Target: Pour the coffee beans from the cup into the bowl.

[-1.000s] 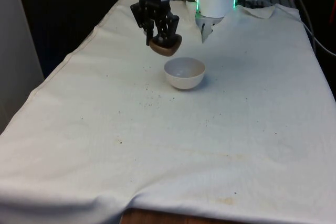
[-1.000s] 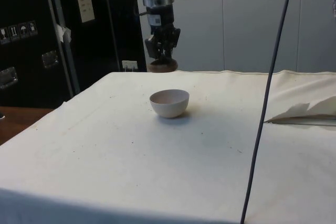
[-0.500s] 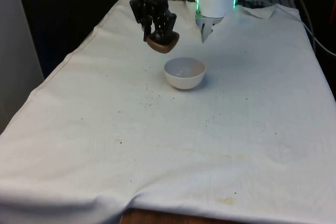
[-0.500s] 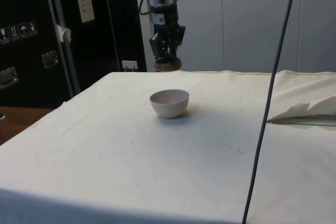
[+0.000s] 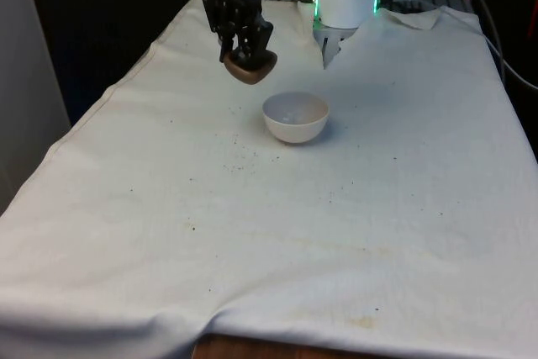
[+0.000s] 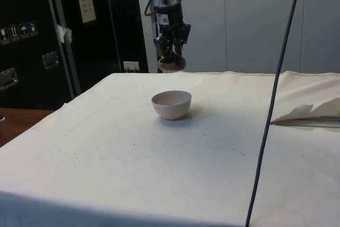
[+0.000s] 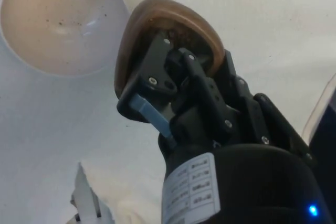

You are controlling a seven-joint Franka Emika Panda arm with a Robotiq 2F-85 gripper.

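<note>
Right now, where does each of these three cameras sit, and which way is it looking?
Front view: looks along the table at the white bowl; the arm's pincer holds a brown cup above the cloth.
Side view: from the table's side, facing dark cabinets; pincer, cup and bowl.
Wrist view: rides on the arm, looking down past the pincer at cup and bowl.
All three share cup and bowl.

One brown cup (image 5: pixel 250 67) and one white bowl (image 5: pixel 295 118).
</note>
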